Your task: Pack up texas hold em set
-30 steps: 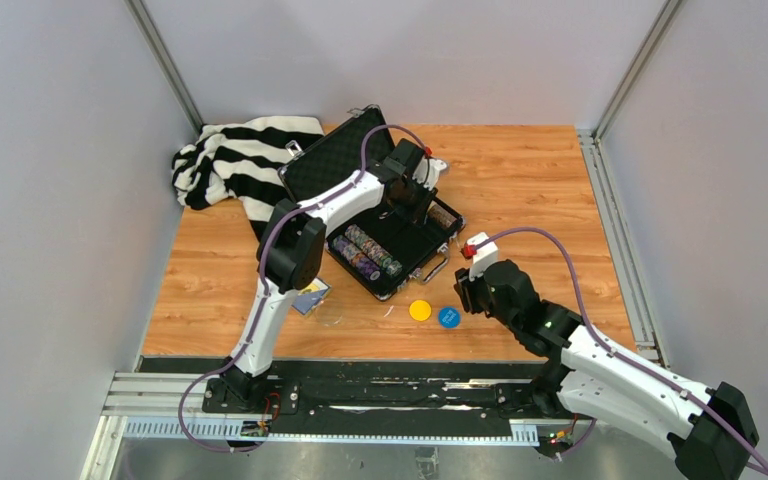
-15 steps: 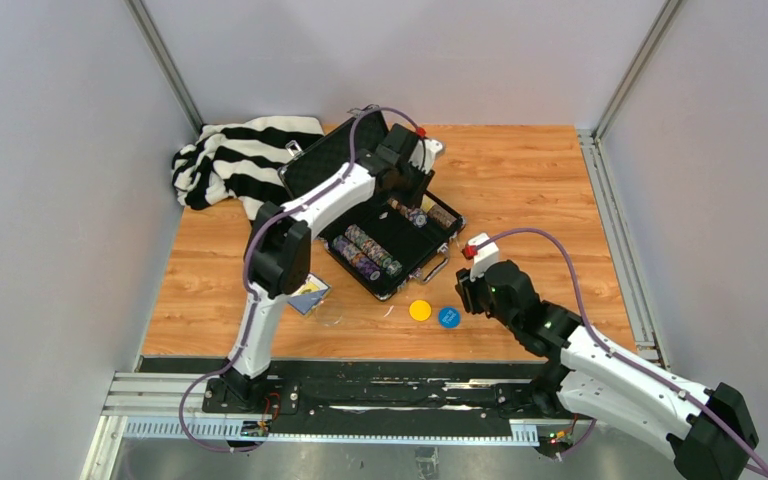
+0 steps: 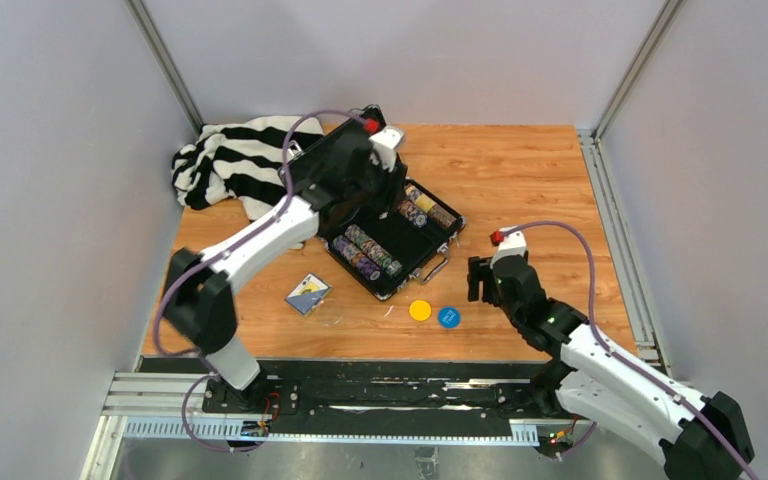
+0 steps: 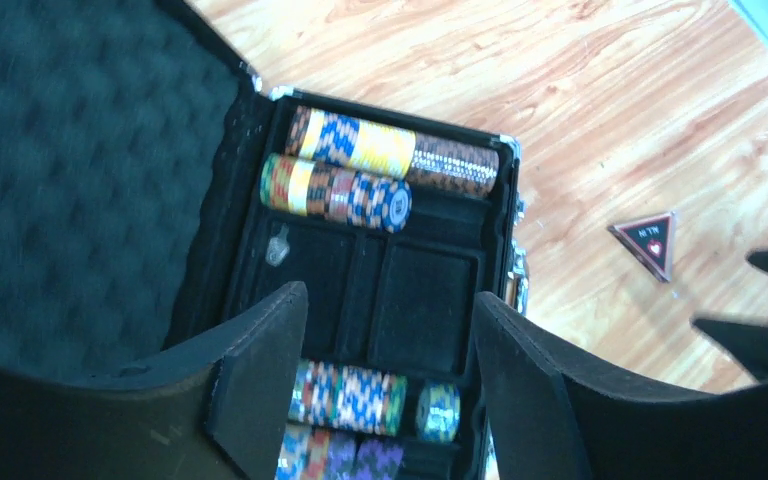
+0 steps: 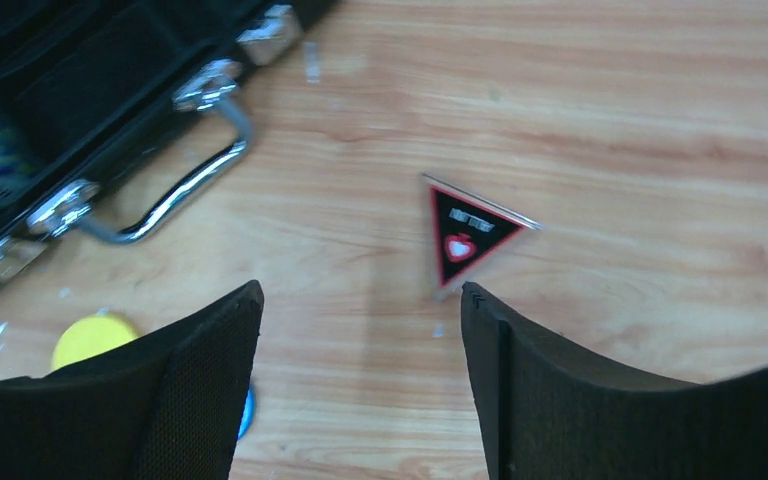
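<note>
The black case [image 3: 332, 160] lies open at the table's middle back, its foam lid [image 4: 70, 160] raised. Multicoloured chip rows [image 4: 380, 150] fill its far and near slots [image 3: 365, 250]; the middle slots are bare. My left gripper [image 3: 380, 180] hangs open and empty above the case [image 4: 385, 300]. The dark triangle [image 5: 470, 237] lies on the wood right of the case handle [image 5: 175, 190]. My right gripper [image 5: 360, 292] is open and empty just short of the triangle [image 4: 648, 240]. A yellow disc [image 3: 420, 310] and a blue disc [image 3: 449, 317] lie in front of the case. The card box [image 3: 308, 293] lies front left.
A black-and-white striped cloth [image 3: 230, 160] is bunched at the back left, touching the case lid. Grey walls with metal posts close in the table on three sides. The arms' base rail [image 3: 380, 395] runs along the near edge.
My left arm has swung left and its gripper has drawn back from the case's right slots to over the lid side, uncovering chip rows there. My right gripper has shifted slightly right.
</note>
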`<state>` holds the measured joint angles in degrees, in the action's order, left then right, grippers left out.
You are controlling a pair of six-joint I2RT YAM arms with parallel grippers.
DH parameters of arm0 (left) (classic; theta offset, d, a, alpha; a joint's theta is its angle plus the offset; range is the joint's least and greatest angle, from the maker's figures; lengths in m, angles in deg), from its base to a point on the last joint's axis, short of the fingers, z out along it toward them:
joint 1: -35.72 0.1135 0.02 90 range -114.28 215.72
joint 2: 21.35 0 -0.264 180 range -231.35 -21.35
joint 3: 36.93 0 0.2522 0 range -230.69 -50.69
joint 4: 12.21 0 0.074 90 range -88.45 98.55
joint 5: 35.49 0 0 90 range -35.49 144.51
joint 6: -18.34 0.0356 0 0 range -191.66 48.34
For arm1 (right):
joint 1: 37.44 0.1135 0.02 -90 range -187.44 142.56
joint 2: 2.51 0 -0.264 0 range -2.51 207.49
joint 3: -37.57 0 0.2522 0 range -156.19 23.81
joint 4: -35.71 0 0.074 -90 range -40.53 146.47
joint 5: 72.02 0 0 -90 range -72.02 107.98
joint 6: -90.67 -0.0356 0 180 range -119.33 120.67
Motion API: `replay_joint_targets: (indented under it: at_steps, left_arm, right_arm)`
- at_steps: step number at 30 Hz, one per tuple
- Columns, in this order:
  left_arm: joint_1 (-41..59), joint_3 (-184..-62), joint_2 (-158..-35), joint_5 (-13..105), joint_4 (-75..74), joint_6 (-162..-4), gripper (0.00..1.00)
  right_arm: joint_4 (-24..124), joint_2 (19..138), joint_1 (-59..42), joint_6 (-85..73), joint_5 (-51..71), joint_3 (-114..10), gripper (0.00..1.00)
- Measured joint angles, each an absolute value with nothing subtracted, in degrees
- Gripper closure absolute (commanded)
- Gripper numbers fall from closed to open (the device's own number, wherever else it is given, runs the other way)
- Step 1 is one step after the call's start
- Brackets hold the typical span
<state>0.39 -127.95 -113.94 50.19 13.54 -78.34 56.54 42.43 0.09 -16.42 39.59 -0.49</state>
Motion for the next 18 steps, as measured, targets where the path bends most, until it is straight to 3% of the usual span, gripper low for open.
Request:
replay_joint_targets:
  at_steps: [5, 10, 18]
  left_arm:
    - [0.39, -106.59, -99.08, 53.91, -0.25, -86.34, 0.28]
    - [0.35, -93.11, -88.2, 61.16, -4.06, -90.03, 0.2]
    - [0.35, -87.51, -71.89, 73.64, -3.58, -90.54, 0.09]
  right_arm:
    - [57.66, 47.83, -11.56, -22.32, 35.22, -1.03, 0.31]
    - [58.49, 54.91, -13.46, -26.08, 31.37, -3.0, 0.3]
    - [58.84, 61.12, -13.46, -30.49, 32.35, -5.76, 0.3]
